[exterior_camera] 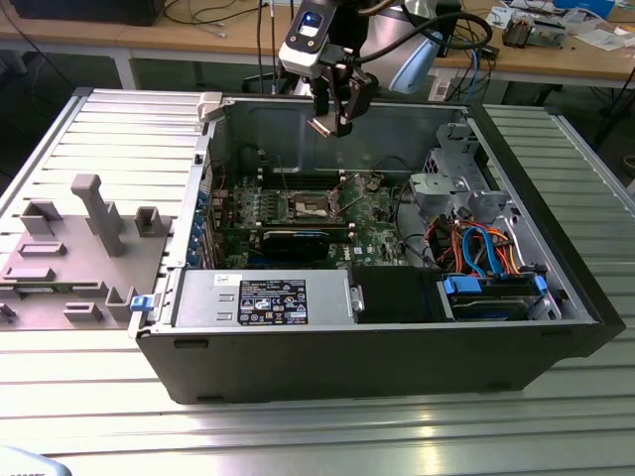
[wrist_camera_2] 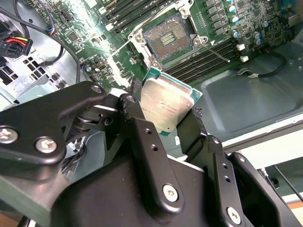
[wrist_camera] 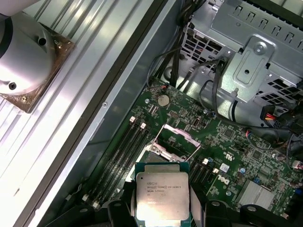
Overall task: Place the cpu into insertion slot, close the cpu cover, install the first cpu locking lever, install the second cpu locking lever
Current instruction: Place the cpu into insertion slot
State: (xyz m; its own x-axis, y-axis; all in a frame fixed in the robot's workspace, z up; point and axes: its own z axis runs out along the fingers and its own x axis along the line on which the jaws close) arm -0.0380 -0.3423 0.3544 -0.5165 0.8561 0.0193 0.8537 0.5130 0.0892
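The case (exterior_camera: 417, 337) lies open, its board (exterior_camera: 372, 213) facing up for reach from above. The gripper (exterior_camera: 332, 125) hangs over it, fingers clamped on the cpu (wrist_camera_2: 166, 105) by two edges, metal top towards the wrist, well above the bare slot (wrist_camera_2: 168, 39), whose cover (wrist_camera: 177, 136) stands raised

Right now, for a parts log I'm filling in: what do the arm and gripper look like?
The arm is silver-grey tubing with a pale blue joint cap and looped black cables. The gripper is matte black, with angular linked fingers fastened by silver screws.
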